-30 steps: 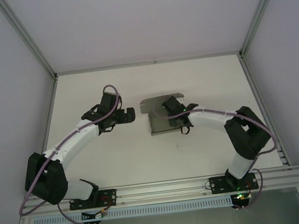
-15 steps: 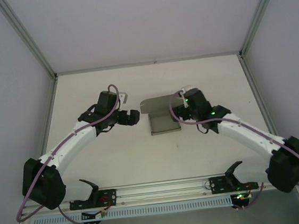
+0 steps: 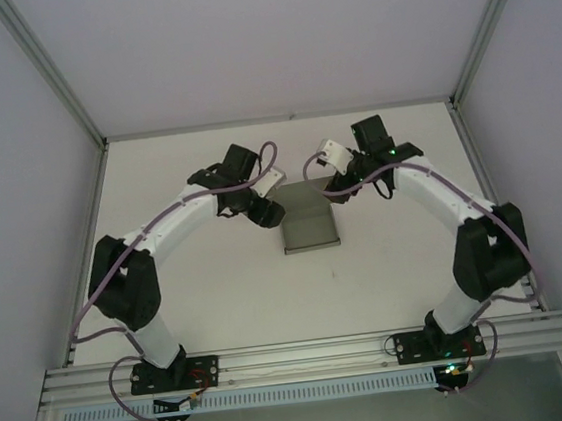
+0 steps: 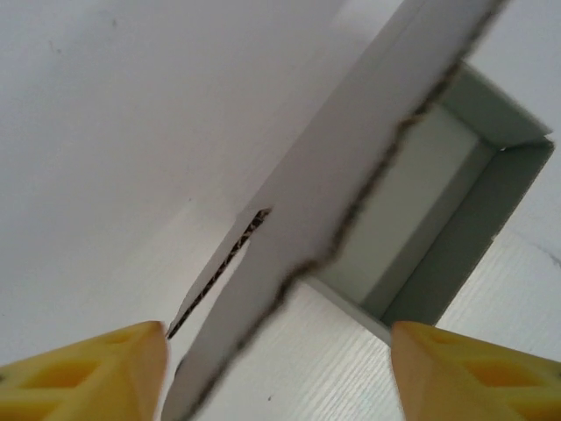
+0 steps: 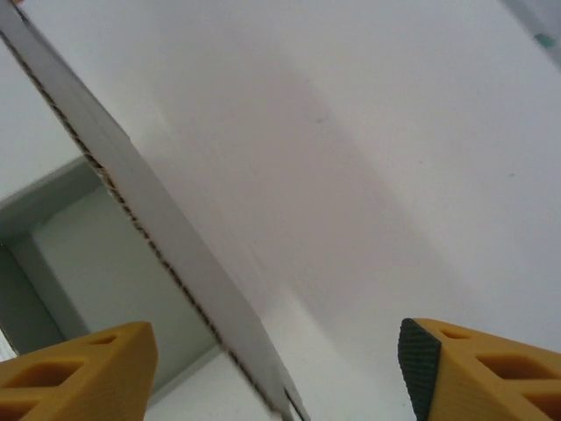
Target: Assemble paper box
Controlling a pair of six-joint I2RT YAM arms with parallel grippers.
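Raised flap (image 4: 351, 175) of paper box (image 3: 311, 232) stands between both jaw pairs.
We note left gripper (image 4: 279, 338) and right gripper (image 5: 276, 333) part open, holding nothing.

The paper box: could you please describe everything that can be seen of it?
The paper box is thin grey cardboard, partly folded into an open, shallow tray with upright walls. A flap stands up from it, showing a raw, fluted cut edge. The box rests on the white table, in the middle toward the far side. Raised cardboard passes between the spread yellow fingers of the left hand and of the right hand. Neither hand visibly clamps it, and whether they touch it cannot be made out.
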